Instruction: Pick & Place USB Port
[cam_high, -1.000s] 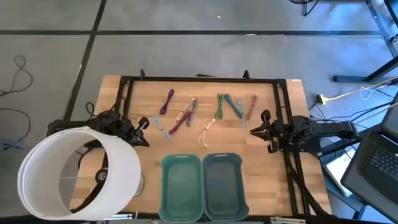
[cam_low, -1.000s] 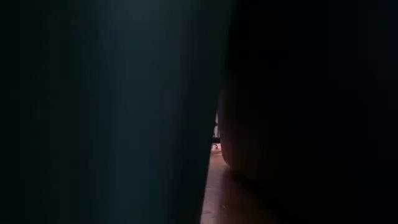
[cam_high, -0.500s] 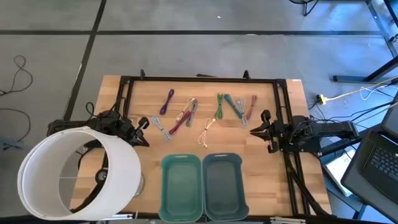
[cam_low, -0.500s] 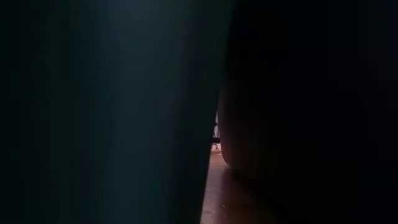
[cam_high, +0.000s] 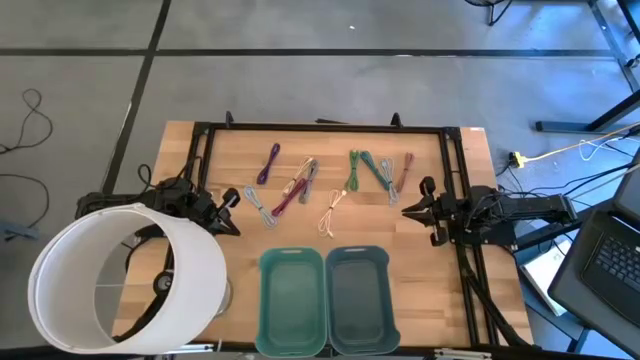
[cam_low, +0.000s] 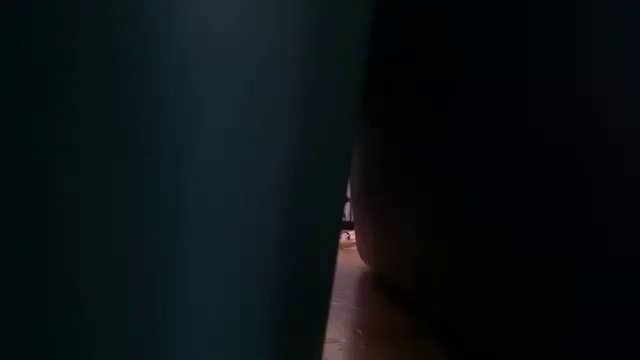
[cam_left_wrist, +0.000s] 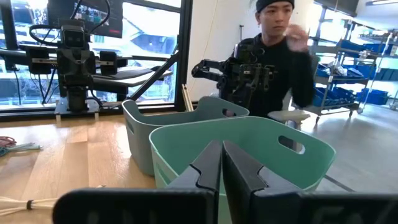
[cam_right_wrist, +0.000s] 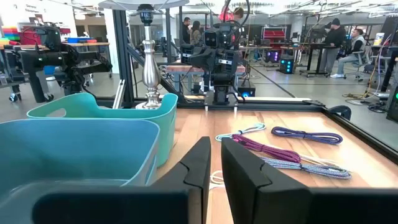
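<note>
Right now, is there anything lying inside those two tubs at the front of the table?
No, in the high view the green bin and the grey-blue bin show bare bottoms, and the cables lie on the table.

no legible text, labels, brand marks, numbers or signs anywhere: none on the table (cam_high: 420, 270), the two bins (cam_high: 292, 300), the cables (cam_high: 285, 195), or the room behind, where screens and shelves are too far off to read.

Change in high view: none is seen between the earlier pictures and now.
Change in low view: none is seen; the same dark shapes are shown.
</note>
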